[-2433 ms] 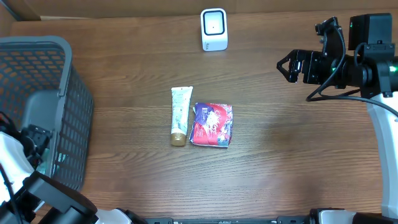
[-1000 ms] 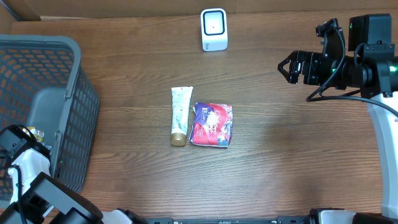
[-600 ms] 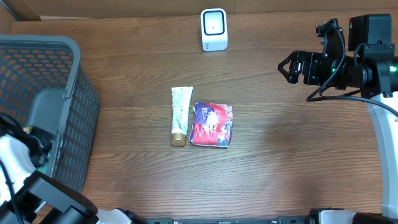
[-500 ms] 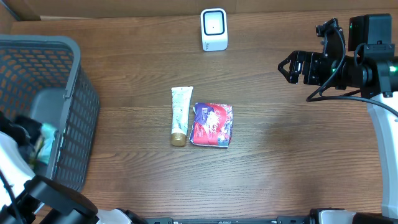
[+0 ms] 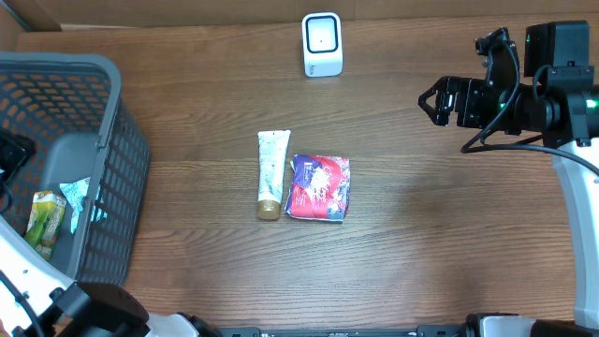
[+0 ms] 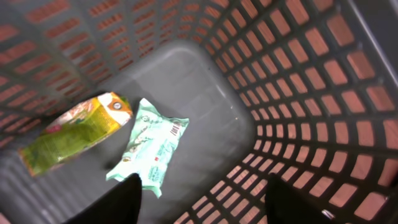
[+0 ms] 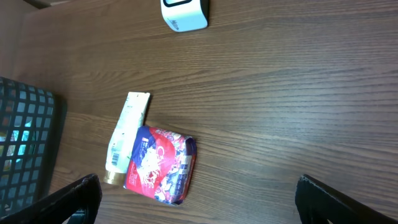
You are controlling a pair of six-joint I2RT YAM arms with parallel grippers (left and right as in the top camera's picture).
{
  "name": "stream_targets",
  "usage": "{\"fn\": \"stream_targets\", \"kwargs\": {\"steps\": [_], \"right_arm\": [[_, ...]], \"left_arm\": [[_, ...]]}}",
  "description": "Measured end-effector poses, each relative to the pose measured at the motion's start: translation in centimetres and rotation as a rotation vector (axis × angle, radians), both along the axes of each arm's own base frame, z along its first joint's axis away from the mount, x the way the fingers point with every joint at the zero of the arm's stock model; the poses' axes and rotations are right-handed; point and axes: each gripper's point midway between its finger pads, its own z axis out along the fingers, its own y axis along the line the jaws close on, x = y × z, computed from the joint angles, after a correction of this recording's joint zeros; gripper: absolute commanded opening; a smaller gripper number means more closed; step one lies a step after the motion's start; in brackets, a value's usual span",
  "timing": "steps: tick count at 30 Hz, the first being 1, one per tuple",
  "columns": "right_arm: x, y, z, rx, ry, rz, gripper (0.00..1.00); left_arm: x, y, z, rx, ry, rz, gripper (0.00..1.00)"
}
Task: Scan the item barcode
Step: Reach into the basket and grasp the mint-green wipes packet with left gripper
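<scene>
My left gripper (image 6: 208, 202) is open and empty over the basket (image 6: 298, 93) — mint packet (image 6: 149, 146) lying inside. I'd lift straight up clear of the mesh, then fetch the tube (image 5: 270, 173)

Bare worktop (image 5: 449, 234) from 3 to 6 o'clock: wide passage. At centre, tube (image 5: 271, 173) and red pouch (image 5: 319, 187) side by side, touching. At 12 o'clock edge, scanner (image 5: 322, 44). At 9 o'clock, basket (image 5: 120, 140) walls block sideways reach; top open.
</scene>
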Motion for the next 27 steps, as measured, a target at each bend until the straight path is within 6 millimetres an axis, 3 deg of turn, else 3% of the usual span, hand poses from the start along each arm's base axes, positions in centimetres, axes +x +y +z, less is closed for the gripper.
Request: {"fn": "stream_targets", "kwargs": {"steps": [4,10,13,15,18,20,27], "right_arm": [[0.0,0.0,0.0,0.000,0.001,0.000,1.00],[0.0,0.0,0.0,-0.001,0.000,-0.001,1.00],[0.0,-0.1,0.0,-0.004,0.001,-0.002,1.00],[0.0,-0.1,0.0,-0.003,0.001,-0.003,1.00],[0.0,-0.1,-0.1,-0.004,0.002,-0.003,1.00],[0.0,-0.1,0.0,-0.003,0.002,-0.003,1.00],[0.0,-0.1,-0.1,-0.005,0.002,-0.003,1.00]], "left_arm": [[0.6,0.4,-2.3,-0.015,0.053,-0.057,0.67],[1.0,1.0,-9.1,-0.117,0.191,-0.126,0.47],[0.8,1.2,-12.6,-0.167,0.266,-0.151,0.46],[0.6,1.4,-14.8,-0.198,0.313,-0.162,0.48],[-0.1,1.3,-17.2,-0.232,0.381,-0.178,0.65],[-0.3,1.2,-18.1,-0.238,0.417,-0.183,0.71],[-0.6,0.7,-20.2,-0.261,0.487,-0.202,0.73]]}}
